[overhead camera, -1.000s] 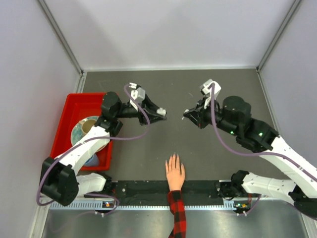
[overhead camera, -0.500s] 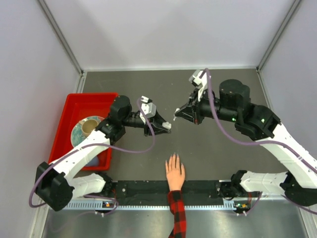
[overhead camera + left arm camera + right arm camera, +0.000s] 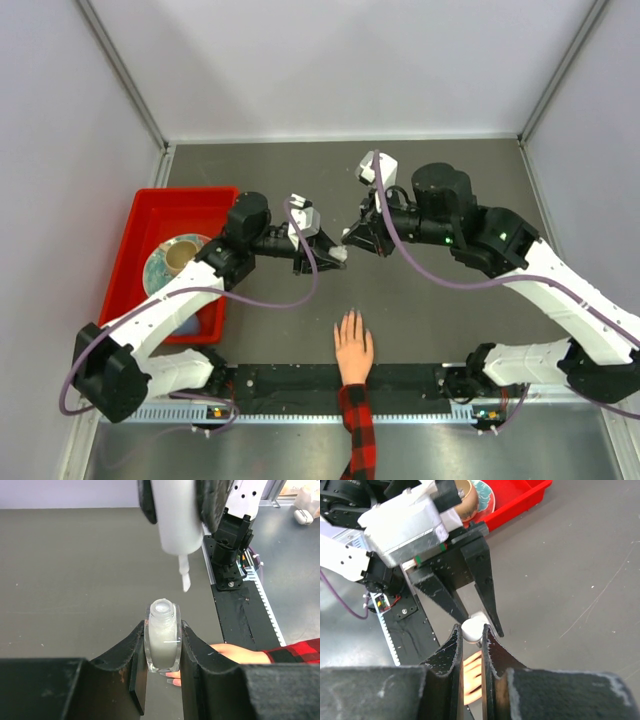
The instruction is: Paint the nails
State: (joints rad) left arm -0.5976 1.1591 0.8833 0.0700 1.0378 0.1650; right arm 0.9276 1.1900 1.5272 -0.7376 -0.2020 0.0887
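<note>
A small clear glass bottle (image 3: 162,642) of pale polish stands uncapped between the jaws of my left gripper (image 3: 163,630), which is shut on it above the table's middle (image 3: 335,253). My right gripper (image 3: 471,630) is shut on the white cap (image 3: 473,628). The cap's brush (image 3: 185,577) hangs just above the bottle's mouth. In the top view the right gripper (image 3: 350,238) nearly meets the left one. A light-skinned hand (image 3: 352,350) in a plaid sleeve lies flat at the near edge, below both grippers. Its nails (image 3: 175,681) peek out under the bottle.
A red tray (image 3: 140,225) on the left holds a bowl (image 3: 175,258) and sits beside my left arm. A black rail (image 3: 290,378) runs along the near edge, with the hand lying across it. Grey walls close in the table's sides and back.
Both grippers have closed in on each other. The right one swung left with the cap until the brush hangs over the bottle; the left one shifted right, mostly in the first half second.
</note>
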